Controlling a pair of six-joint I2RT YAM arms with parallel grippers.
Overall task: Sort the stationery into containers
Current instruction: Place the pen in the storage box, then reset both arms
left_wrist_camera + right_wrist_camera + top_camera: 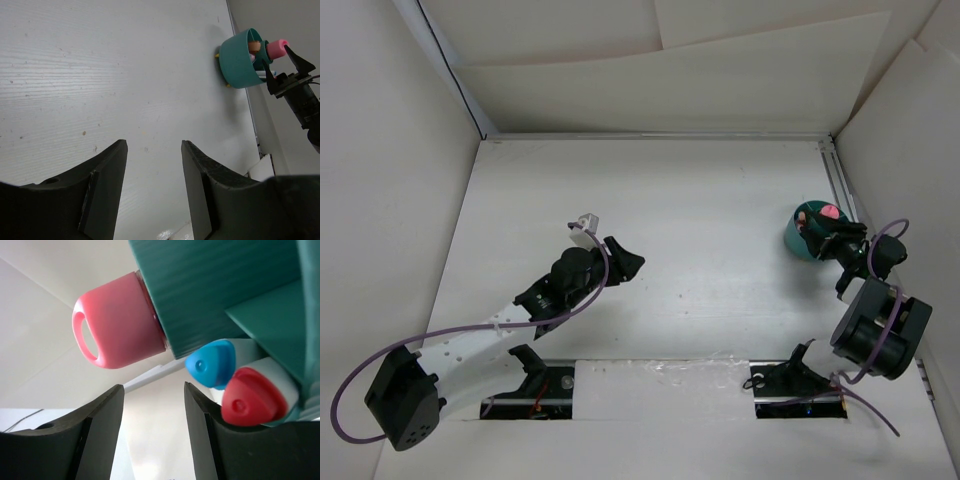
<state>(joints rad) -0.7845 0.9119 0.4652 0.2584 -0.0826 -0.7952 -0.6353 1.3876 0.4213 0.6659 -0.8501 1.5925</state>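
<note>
Top view: teal organizer [808, 238] stood at far right of table [670, 220]; no loose items seen on table.
Left wrist: left gripper [153, 145] spread, empty, well apart from organizer.
Right wrist: right gripper [153, 387] spread, gripping nothing, just beside pink cylinder [120, 322]; it, blue cap [210, 362] and red cap [252, 397] sat in organizer (sorting looked about done).

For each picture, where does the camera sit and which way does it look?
Top: above and behind the arms, looking down on the table; both arms show.
Left wrist: on the left arm, looking across the table to the teal organizer; the left gripper frames the bottom.
Right wrist: on the right arm, close against the organizer; the right gripper shows below.
Shared: all three show the organizer and the pink cap.
</note>
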